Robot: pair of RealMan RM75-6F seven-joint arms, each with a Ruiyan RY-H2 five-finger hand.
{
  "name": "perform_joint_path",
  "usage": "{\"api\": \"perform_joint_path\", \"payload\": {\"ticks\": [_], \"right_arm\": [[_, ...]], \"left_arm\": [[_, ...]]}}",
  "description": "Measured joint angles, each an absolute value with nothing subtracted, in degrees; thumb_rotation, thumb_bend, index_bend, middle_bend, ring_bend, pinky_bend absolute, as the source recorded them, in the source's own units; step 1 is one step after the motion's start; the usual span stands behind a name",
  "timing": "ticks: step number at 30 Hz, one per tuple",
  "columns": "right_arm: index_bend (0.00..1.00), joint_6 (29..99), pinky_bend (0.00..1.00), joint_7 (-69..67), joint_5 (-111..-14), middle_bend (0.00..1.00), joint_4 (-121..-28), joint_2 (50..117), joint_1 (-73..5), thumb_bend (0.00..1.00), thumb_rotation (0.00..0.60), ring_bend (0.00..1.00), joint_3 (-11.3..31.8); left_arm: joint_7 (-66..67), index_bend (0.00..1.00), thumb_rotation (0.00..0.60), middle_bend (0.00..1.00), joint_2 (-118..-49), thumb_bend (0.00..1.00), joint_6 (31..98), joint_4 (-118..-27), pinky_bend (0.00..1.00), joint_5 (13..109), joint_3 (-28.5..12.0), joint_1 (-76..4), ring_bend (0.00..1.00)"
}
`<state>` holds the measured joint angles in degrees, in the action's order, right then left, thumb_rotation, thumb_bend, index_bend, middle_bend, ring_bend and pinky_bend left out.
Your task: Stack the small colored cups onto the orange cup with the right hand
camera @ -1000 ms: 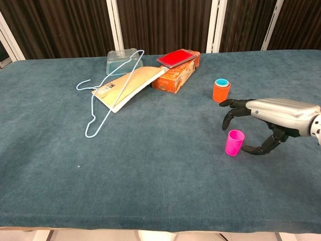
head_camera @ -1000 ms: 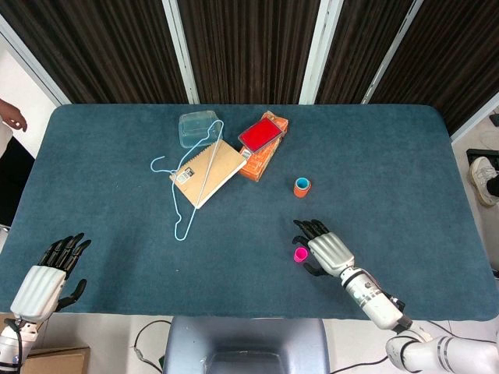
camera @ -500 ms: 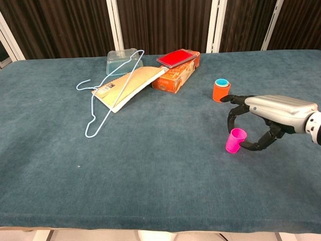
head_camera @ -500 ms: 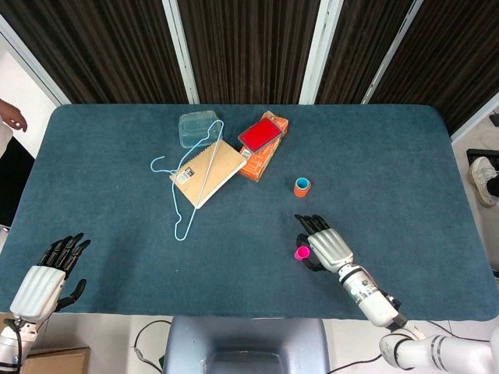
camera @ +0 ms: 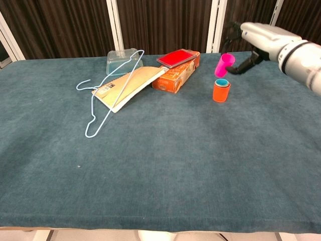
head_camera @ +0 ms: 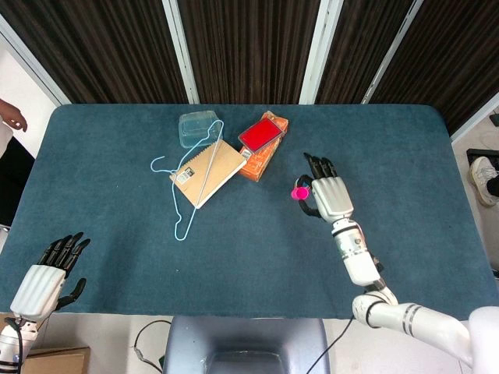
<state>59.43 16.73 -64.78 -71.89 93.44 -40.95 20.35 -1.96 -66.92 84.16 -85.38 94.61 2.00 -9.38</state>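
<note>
My right hand (head_camera: 328,192) (camera: 255,37) holds a small pink cup (head_camera: 299,193) (camera: 224,65) in the air, tilted, pinched between thumb and fingers. Right below it in the chest view stands the orange cup (camera: 221,91) on the blue cloth, with a light blue cup (camera: 221,81) nested in its mouth. In the head view the pink cup and my hand hide the orange cup. My left hand (head_camera: 48,275) hovers over the table's near left corner, fingers apart, holding nothing.
At the back middle lie an orange box (head_camera: 267,157) with a red case (head_camera: 260,133) on top, a tan notebook (head_camera: 208,172), a light blue wire hanger (head_camera: 189,183) and a clear lidded container (head_camera: 196,126). The table edge (head_camera: 234,316) runs along the near side.
My right hand closed on the pink cup near the front of the table, lifted it and carried it back until it hangs over the orange cup. The left hand stayed put.
</note>
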Motion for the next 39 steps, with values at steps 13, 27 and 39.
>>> {"api": "perform_joint_path", "payload": {"ticks": [13,27,39], "right_arm": [[0.62,54.7,0.08,21.5,-54.7,0.08,-57.5,101.2,-47.3,0.46,0.600,0.00,23.1],[0.12,52.5,0.07,24.2,-51.0,0.01,-57.1,101.3,-47.6,0.46,0.600,0.00,21.9],[0.01,64.6,0.00,18.2,-67.1,0.00,-82.1,85.6,-33.8,0.44,0.600,0.00,10.6]], "left_arm": [[-2.2,0.00,0.600,0.00,-66.9,0.43,83.4,-85.2,0.11,94.0,1.8,-9.7,0.00],[-2.5,0.00,0.600,0.00,-66.8,0.43,83.7,-85.2,0.11,94.1,1.8,-9.7,0.00],[-3.7,0.00,0.600,0.00,-67.4,0.43,87.5,-83.7,0.11,96.0,1.5,-8.8,0.00]]}}
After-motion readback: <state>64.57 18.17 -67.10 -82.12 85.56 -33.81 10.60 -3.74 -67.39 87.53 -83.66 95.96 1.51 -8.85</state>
